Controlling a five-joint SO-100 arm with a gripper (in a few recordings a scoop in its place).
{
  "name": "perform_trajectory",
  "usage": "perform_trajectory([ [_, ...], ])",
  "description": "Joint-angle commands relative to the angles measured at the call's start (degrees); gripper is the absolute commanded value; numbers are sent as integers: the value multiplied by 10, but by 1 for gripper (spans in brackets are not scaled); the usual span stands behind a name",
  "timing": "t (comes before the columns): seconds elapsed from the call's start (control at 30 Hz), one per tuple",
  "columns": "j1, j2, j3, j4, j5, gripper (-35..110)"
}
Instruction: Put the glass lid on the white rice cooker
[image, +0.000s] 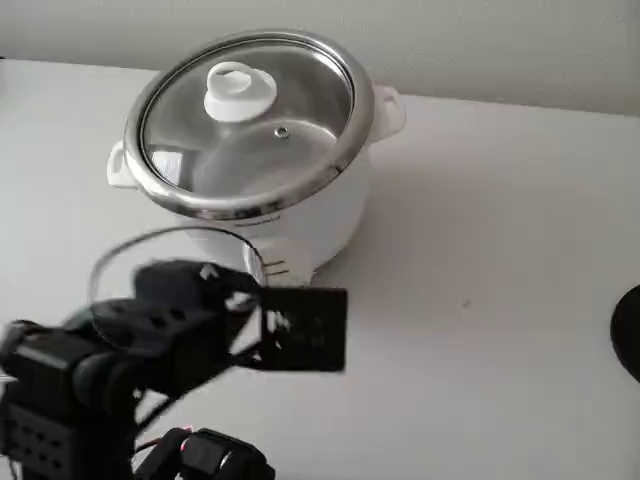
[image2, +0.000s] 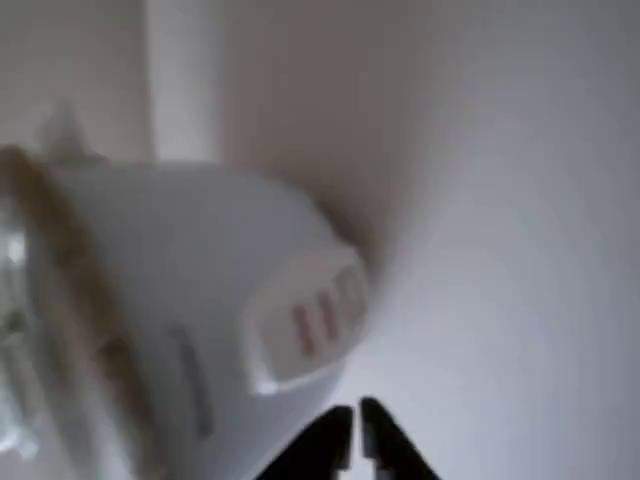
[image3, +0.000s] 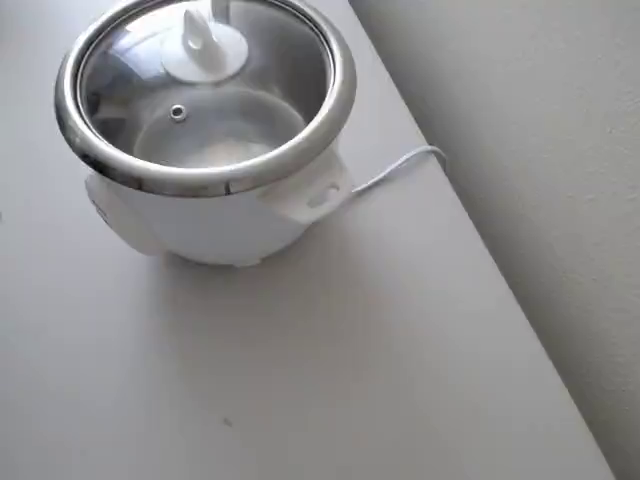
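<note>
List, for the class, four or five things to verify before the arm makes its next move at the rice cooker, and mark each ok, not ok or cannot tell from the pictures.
1. Round clear glass lid with the white knob sits on the squat white plastic rice cooker: ok, in the fixed and overhead views.
2. Lid seated level inside the wide steel rim: cannot tell, the views are angled and reflective.
3. Black two-finger gripper holds nothing: ok, its tips meet with nothing between them in the wrist view.
4. Gripper clear of the cooker: ok, it is in front of the front switch panel, not touching.
5. White power cord out of the arm's way: ok, it trails off behind the cooker.
</note>
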Motion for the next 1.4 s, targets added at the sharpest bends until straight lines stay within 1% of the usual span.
perform_trajectory([
  [0.0, 4, 113, 130, -58, -10, 0],
  [0.1, 18, 160, 198, -83, -11, 0],
  [0.27, 39, 189, 285, -99, -19, 0],
  [0.33, 26, 214, 320, -99, -43, 0],
  [0.4, 21, 266, 366, -89, -44, 0],
  [0.53, 38, 272, 415, -92, -28, 0],
  [0.73, 30, 272, 492, -114, -17, 0],
  [0.87, 40, 272, 491, -110, 7, 0],
  [1.37, 38, 272, 491, -110, 4, 0],
])
